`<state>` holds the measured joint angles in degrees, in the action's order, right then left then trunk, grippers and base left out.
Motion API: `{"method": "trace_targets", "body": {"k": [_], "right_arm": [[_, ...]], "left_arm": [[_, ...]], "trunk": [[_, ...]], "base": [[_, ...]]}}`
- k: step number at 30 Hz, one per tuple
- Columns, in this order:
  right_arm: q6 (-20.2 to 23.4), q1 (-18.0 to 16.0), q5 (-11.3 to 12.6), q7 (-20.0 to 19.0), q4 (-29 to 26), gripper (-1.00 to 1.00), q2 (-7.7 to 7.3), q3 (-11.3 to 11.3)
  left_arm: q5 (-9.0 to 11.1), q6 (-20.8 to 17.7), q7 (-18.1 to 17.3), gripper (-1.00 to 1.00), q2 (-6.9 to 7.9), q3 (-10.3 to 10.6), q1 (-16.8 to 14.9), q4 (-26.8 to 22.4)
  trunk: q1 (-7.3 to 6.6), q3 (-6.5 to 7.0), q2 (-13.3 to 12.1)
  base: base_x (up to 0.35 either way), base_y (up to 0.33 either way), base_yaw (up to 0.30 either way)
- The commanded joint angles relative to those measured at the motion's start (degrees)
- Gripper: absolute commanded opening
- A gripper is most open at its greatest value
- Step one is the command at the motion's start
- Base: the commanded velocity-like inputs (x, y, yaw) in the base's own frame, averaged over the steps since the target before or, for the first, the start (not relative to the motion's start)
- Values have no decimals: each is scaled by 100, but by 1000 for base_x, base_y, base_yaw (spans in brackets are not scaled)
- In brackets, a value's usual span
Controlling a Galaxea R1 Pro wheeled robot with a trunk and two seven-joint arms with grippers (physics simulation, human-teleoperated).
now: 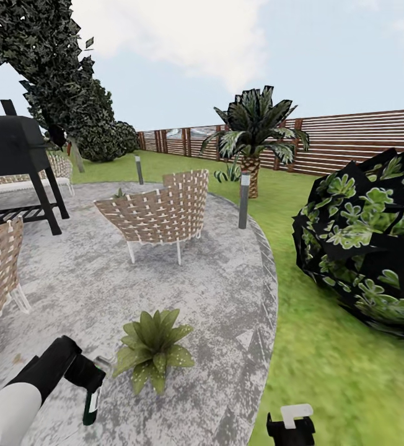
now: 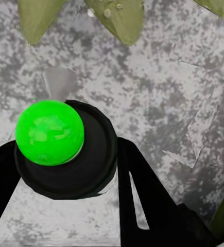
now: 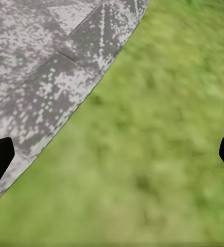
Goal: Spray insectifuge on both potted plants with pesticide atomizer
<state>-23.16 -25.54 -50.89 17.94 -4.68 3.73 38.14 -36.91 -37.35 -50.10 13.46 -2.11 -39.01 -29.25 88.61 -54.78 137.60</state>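
Setting: garden, round grey stone patio bordered by green lawn, wooden slat fence behind. Item 1, pesticide atomizer: dark green body with black sprayer head, held just beside the nearer plant and hanging bottom-down over the stone; in the left wrist view a bright green ball is seen seated on its black top, its purpose not determinable. Item 2, left gripper: fingers closed around the atomizer, black fingers seen flanking the head. Item 3, potted plant: low rosette of pointed, pale-speckled green leaves on the patio, pot hidden under the foliage; droplets are seen on one leaf tip. A second small rosette is glimpsed behind the woven chair; identity judged probable only. Item 4, right gripper: fingers spread wide, nothing held, poised over the patio edge and grass. Handling note: spraying of the nearer plant is judged under way; the nozzle should be kept aimed at the rosette's centre and swept across all leaves before the farther plant is approached. Surroundings: black grill, palm, dark bush
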Motion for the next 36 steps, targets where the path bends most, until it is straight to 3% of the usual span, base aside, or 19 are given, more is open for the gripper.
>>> {"method": "trace_targets", "body": {"k": [1, 5, 7, 13, 24, 36], "right_arm": [[-12, -3, -61, 25, 3, 100, -1, 43], [-13, -4, -53, 25, 5, 100, 3, 44], [-13, -3, -53, 25, 5, 100, 5, 44], [-13, -4, -47, 25, 11, 100, 5, 44], [-13, -4, -51, 25, 11, 100, 5, 41], [-13, -3, -51, 25, 11, 100, 5, 44]], "left_arm": [[-241, -35, -236, -100, 7, 65, 6, -8], [-856, -42, -720, -100, -2, 191, 32, -6], [-923, -44, -824, -100, -23, 189, 34, -6], [-924, -69, -860, -100, 8, 169, 5, -10], [-925, -232, -827, -100, -11, 167, 44, -11], [-967, -190, -802, -100, 92, 195, 117, 74]], "trunk": [[-1, -6, 2], [-1, -6, 2], [-1, -6, 2], [-1, -6, 2], [-1, -6, 2], [-1, -6, 2]], "base": [[0, 0, 0], [0, 0, 0], [0, 0, 0], [0, 66, -45], [41, 295, -273], [-115, 138, -7]]}}
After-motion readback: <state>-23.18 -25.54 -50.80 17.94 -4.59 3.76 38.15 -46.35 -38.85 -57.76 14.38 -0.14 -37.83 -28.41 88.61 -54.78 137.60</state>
